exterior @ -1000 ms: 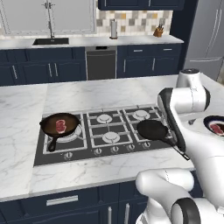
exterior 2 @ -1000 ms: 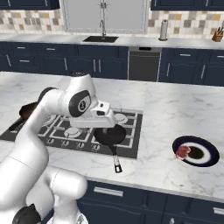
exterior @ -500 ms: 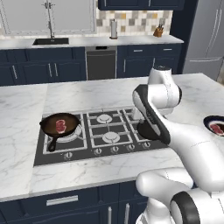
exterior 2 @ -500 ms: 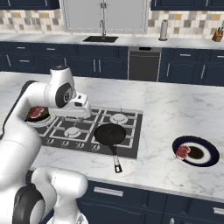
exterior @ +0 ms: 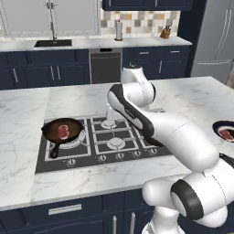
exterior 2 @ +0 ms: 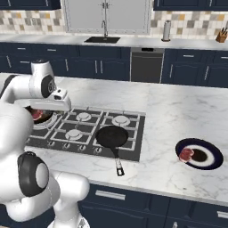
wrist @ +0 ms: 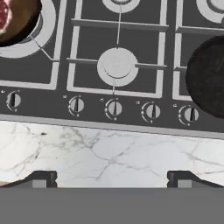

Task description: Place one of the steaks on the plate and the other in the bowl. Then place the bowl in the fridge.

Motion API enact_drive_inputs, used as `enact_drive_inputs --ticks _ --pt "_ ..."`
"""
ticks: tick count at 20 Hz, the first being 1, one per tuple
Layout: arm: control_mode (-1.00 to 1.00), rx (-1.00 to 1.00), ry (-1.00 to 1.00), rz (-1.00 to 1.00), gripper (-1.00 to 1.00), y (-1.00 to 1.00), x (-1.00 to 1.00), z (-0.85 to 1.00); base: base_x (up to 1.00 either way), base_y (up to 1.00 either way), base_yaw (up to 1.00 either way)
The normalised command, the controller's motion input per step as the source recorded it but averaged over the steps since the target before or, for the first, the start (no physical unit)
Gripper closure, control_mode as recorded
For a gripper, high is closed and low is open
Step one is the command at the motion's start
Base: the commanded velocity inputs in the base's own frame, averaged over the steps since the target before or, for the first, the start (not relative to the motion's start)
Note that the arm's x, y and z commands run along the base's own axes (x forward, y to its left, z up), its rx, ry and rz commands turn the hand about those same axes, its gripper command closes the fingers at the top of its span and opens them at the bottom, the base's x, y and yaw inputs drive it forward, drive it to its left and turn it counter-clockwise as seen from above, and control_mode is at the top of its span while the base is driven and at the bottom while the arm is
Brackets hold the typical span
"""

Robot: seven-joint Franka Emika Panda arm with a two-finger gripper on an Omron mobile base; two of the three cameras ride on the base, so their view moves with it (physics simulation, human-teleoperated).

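Marble island and gas cooktop (wrist: 118,65) lay under the gripper (wrist: 112,177), whose jaws stood wide and empty above the knobs. Outward, one steak (exterior: 63,130) sat in the left skillet (exterior: 61,132); the other steak (exterior 2: 186,154) lay on the plate (exterior 2: 213,153), well apart. Reaching for the pan, a finger could catch its raised rim, or pinch the slab's edge and drop it.

Arm's hand over the stove's middle

The hand (exterior 2: 57,101) hangs above the cooktop (exterior 2: 84,131); a steak (exterior 2: 36,114), seemingly in a pan, lies off to its left, the plate (exterior 2: 199,153) with another steak (exterior 2: 186,154) far right.
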Motion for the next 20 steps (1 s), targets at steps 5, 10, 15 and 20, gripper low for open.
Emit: enact_drive_inputs --ticks 5,10,15,20 --pt "-1.00 0.00 0.00 0.00 -1.00 1.00 0.19 0.00 0.00 0.00 0.00" --pt "-1.00 0.00 0.00 0.00 -1.00 1.00 0.31 -0.08 0.00 0.00 0.00" --pt "-1.00 0.09 -0.07 0.00 -1.00 0.78 0.43 -0.17 0.00 0.00 0.00" --pt "-1.00 0.13 -0.11 -0.03 -1.00 0.70 0.39 -0.21 0.00 0.00 0.00"
